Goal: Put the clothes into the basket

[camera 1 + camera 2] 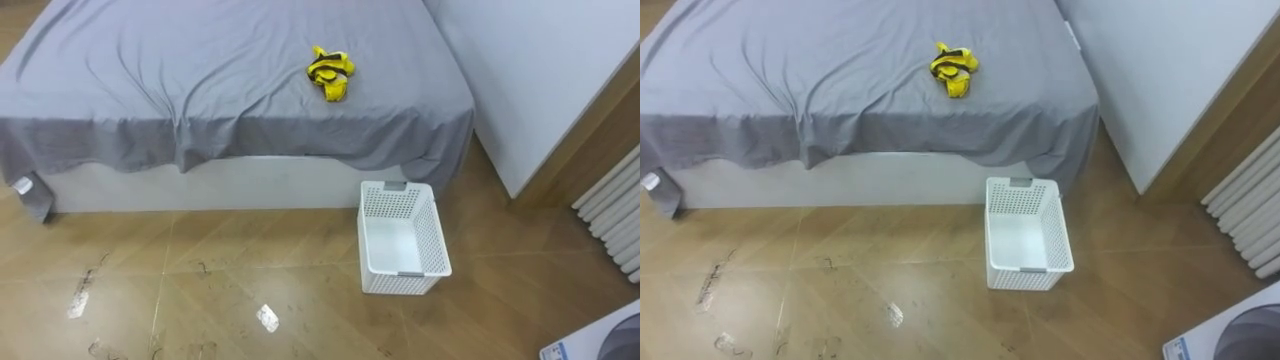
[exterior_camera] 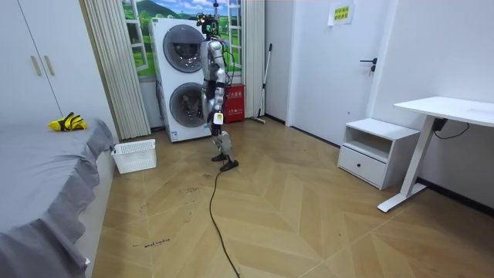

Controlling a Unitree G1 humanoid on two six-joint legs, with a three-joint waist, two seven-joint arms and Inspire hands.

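Yellow clothes near bed edge, white basket on open floor alongside

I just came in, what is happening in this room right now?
The robot stands by the stacked washing machines, some way from the bed. The yellow clothes lie in a small heap on the bed. The white basket sits empty on the floor beside the bed, so the task is not yet begun.
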